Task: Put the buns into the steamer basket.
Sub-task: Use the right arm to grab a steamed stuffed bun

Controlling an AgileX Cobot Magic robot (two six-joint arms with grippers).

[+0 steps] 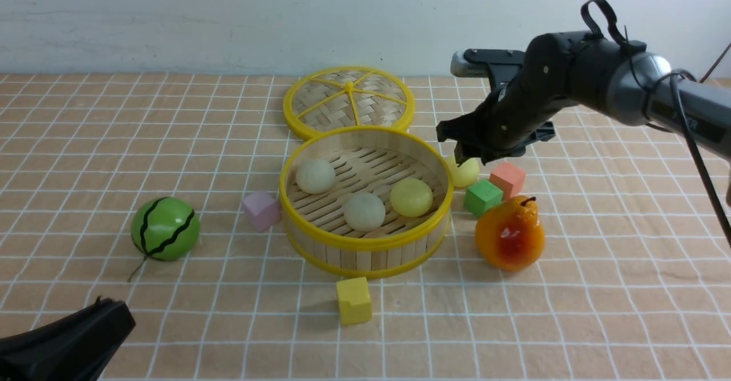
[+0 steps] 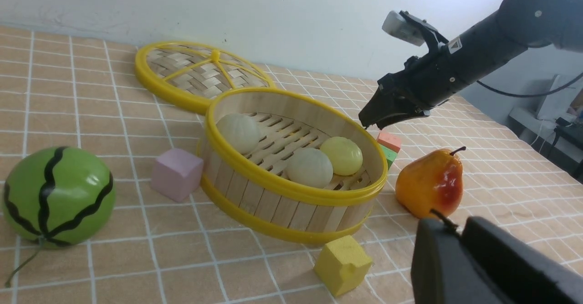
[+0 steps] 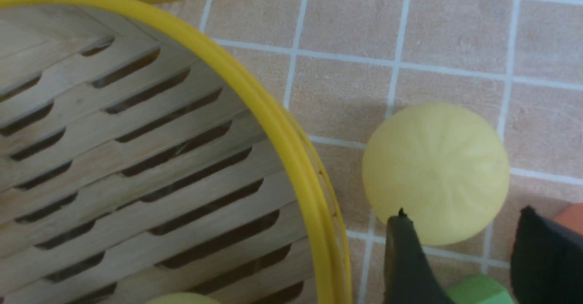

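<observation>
**Three buns [image 1: 364, 211] in, right gripper [image 1: 469, 157] over the fourth**

Two off-white buns and one pale yellow bun sat on the slatted floor of the steamer basket [image 1: 365, 243]. The fourth bun [image 3: 436, 172] lay on the table just outside the basket's right rim, near the green cube [image 1: 482, 197] and orange cube [image 1: 507, 179]. The right gripper hung just above it, fingers spread and empty, likely spaced to straddle the dome. It looked a tight spot, with the rim and cubes crowding it. The left gripper [image 1: 111, 312] was held high at near-left, well apart, probably parked out of the way. Its fingers were close together; fully closed or not, couldn't tell.
</observation>
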